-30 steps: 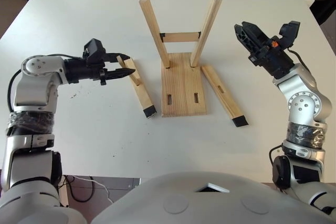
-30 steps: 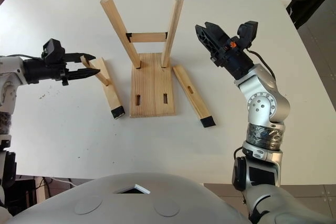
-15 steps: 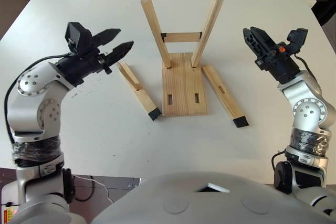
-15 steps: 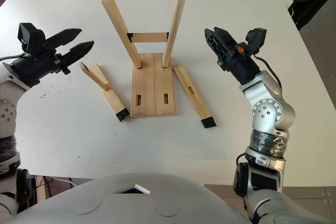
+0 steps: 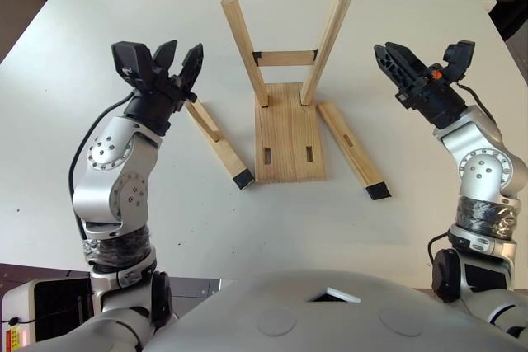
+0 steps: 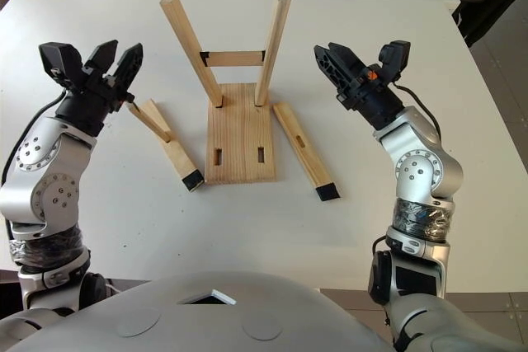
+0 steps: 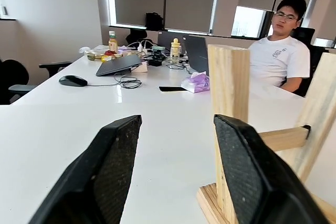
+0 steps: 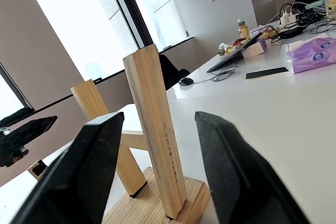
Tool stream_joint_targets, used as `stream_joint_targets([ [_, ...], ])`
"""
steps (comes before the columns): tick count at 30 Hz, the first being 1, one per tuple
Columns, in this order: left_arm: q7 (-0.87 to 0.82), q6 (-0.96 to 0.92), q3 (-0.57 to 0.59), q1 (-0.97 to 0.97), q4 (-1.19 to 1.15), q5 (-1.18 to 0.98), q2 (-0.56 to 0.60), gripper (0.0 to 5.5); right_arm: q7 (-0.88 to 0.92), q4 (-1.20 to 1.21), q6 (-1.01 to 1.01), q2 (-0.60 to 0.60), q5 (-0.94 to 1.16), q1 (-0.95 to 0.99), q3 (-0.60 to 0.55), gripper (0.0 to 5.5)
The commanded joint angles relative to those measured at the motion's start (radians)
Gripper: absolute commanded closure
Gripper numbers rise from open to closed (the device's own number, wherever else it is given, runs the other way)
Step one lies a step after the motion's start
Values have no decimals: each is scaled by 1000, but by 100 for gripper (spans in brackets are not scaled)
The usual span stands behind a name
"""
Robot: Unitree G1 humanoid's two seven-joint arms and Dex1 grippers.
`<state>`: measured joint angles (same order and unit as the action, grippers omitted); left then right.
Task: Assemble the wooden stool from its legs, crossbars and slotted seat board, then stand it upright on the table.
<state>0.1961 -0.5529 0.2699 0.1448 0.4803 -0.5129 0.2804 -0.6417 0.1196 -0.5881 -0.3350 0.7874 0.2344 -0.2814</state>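
On the white worktop (image 5: 181, 228) the slotted seat board (image 5: 287, 144) lies flat, with one loose leg (image 5: 221, 144) just beside its left edge and a second loose leg (image 5: 351, 148) just beside its right. Farther out, the left pincer (image 5: 179, 62) hangs half open and empty near the first leg's far end. The right pincer (image 5: 422, 59), equally open and empty, hangs well off to the right. At the board's far end, a standing left leg (image 5: 245, 47) and a standing right leg (image 5: 324, 43) rise, joined by a crossbar (image 5: 285, 58).

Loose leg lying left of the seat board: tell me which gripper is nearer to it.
Left. The left gripper is close by the far end of the loose leg; the right gripper is across the seat board, on its other side.
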Motion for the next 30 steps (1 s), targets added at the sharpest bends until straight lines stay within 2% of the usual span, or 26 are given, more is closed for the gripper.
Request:
stream_joint_targets([
  [1, -59, -4, 17, 54, 35, -13, -20, 293, 11, 24, -5, 10, 20, -9, -1, 301],
  [8, -42, -12, -34, -30, 9, 12, -17, 293, 7, 0, 5, 22, 7, 5, 12, 301],
  [12, -44, -66, -113, -88, -149, 96, 8, 293, 8, -7, 8, 29, 8, 19, 16, 301],
  [17, -20, 2, -75, -66, -152, 44, -28, 293, 5, 0, 13, 40, 11, 13, 22, 301],
  [20, -20, 39, -23, -47, -75, -26, -50, 293, 8, 6, 13, 48, 10, 0, 23, 301],
  [23, -89, 23, 48, 35, -10, -64, -32, 293, 12, 20, 5, 46, 16, -12, 15, 301],
  [27, -227, -28, 217, 301, 8, -202, 56, 293, 4, 25, -5, 31, 13, -17, 16, 301],
  [30, -368, -78, 312, 356, -37, -263, 56, 293, -2, 4, 5, 15, 3, 6, 7, 301],
])
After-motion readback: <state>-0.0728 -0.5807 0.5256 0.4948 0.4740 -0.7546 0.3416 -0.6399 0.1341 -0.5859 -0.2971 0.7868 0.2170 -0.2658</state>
